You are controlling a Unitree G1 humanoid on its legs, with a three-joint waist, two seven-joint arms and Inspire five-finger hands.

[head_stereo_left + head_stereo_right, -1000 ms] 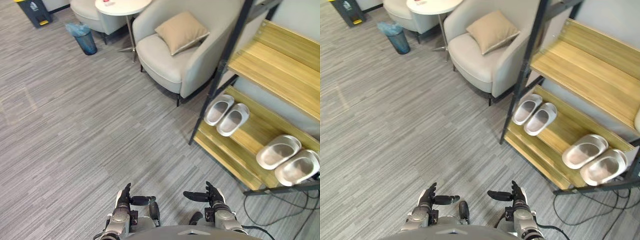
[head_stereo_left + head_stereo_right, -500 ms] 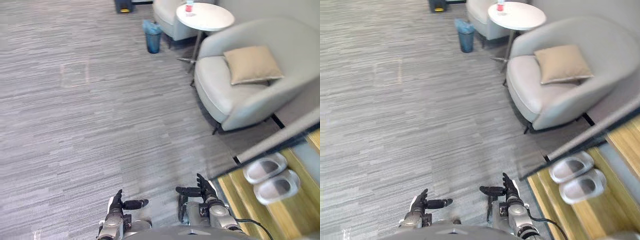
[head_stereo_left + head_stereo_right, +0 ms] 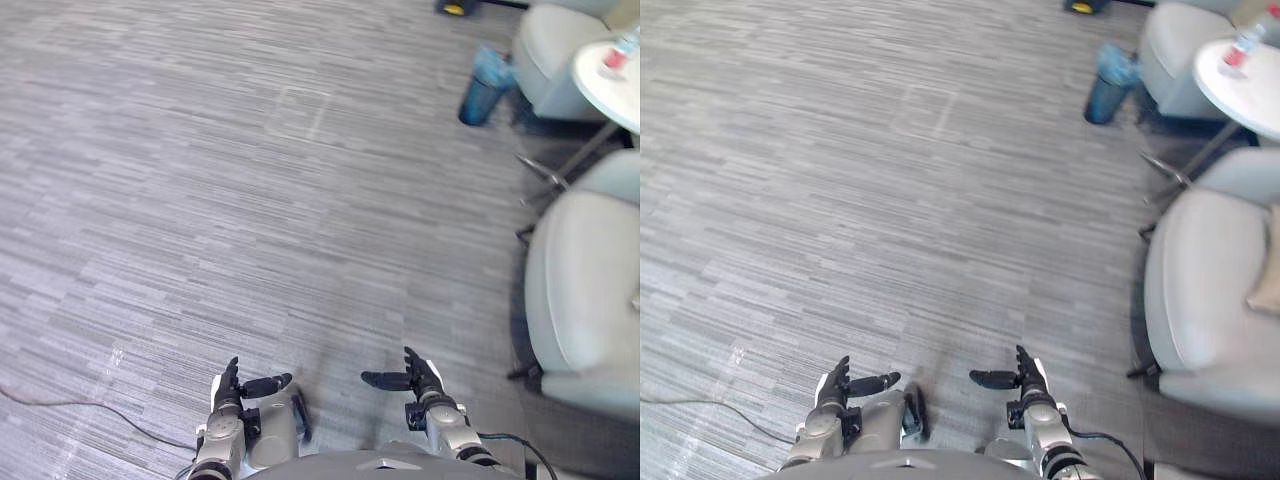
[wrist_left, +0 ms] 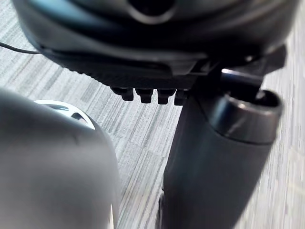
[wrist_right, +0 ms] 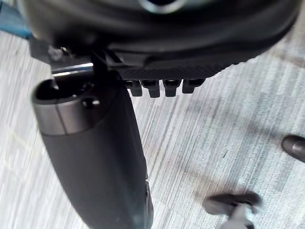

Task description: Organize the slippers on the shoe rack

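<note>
Right now, in the left eye view, the left hand [image 3: 230, 388] and the right hand [image 3: 422, 380] are hovering side by side at the bottom edge of the frame. Both are open and holding nothing, with fingers straight and thumbs pointing toward each other. Grey striped carpet [image 3: 250, 200] is spreading across the left and centre. A pale armchair [image 3: 585, 290] is standing at the right edge, and a round white table [image 3: 612, 78] and a blue bin [image 3: 483, 85] are sitting in the upper right. In the right eye view, a bottle [image 3: 1238, 50] is standing on that table and a tan cushion [image 3: 1268, 275] is lying on the armchair at the right edge. In the left wrist view, the left hand's fingers [image 4: 144, 95] are reaching straight out over the carpet, thumb extended beside them. In the right wrist view, the right hand's fingers [image 5: 153, 88] are likewise lying straight above the carpet, thumb out and gripping nothing.
</note>
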